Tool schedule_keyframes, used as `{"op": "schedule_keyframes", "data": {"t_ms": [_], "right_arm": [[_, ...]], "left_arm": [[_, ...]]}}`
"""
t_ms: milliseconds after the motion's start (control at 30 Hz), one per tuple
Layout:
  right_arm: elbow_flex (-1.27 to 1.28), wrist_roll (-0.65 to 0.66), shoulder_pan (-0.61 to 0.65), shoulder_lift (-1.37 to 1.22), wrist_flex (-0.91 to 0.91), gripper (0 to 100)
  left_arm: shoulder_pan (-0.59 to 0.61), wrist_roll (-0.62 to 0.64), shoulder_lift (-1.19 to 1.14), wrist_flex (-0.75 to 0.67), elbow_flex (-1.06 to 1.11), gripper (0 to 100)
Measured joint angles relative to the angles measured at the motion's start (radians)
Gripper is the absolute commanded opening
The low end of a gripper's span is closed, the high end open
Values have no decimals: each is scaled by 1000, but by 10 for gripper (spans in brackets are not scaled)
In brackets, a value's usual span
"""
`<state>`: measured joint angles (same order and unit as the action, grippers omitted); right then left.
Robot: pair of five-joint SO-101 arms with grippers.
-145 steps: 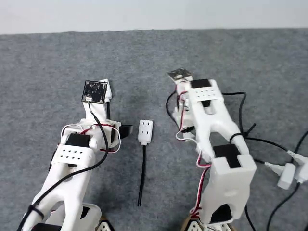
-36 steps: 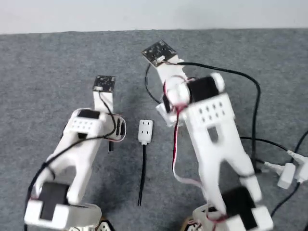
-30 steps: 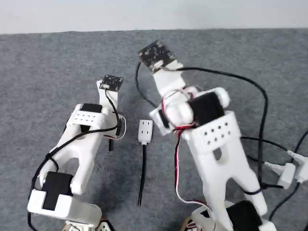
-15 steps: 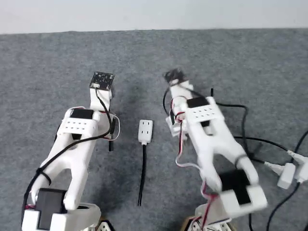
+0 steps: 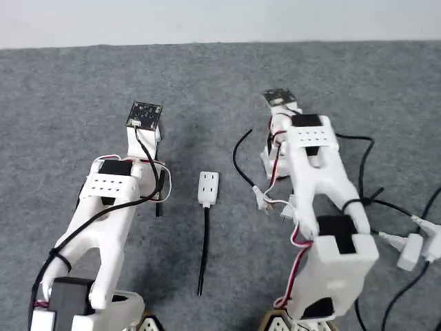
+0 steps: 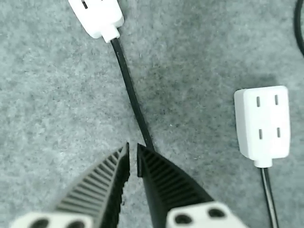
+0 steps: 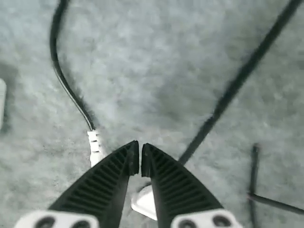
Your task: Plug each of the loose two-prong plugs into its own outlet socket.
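Plugs first: I count two loose ones, both white with black cords. One outlet block lies on the grey mat out ahead of the left claw, and its cord runs straight back to the fingertips. That claw is closed, tips nearly touching. The cord slips under one finger right at the tip, so I honestly can't say whether it's pinched or just passing underneath.

One plug sits just beside the right claw, not touching it as far as the wrist view shows. Its cord curls away in a loop. The right claw is pressed together too, with nothing between the fingers. One more black cable crosses the mat on that claw's other side.

Another outlet block is on the mat, white, lying flat between the two arms. The left wrist view shows four slots on it, so two sockets, both unfilled. Its own black cord trails back toward the arm bases.

Over at the mat's right edge there's a cluster of white connectors with black cables.
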<state>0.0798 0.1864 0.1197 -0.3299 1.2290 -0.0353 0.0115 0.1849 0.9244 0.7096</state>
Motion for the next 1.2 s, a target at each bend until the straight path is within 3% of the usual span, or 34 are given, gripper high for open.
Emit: {"op": "schedule_keyframes", "data": {"t_ms": [700, 1200], "right_arm": [[-6, -3, 206, -66, 57, 9], [77, -132, 126, 158, 8, 9]], "left_arm": [[0, 0, 0, 0, 0, 19], [5, 0, 0, 0, 0, 19]]}}
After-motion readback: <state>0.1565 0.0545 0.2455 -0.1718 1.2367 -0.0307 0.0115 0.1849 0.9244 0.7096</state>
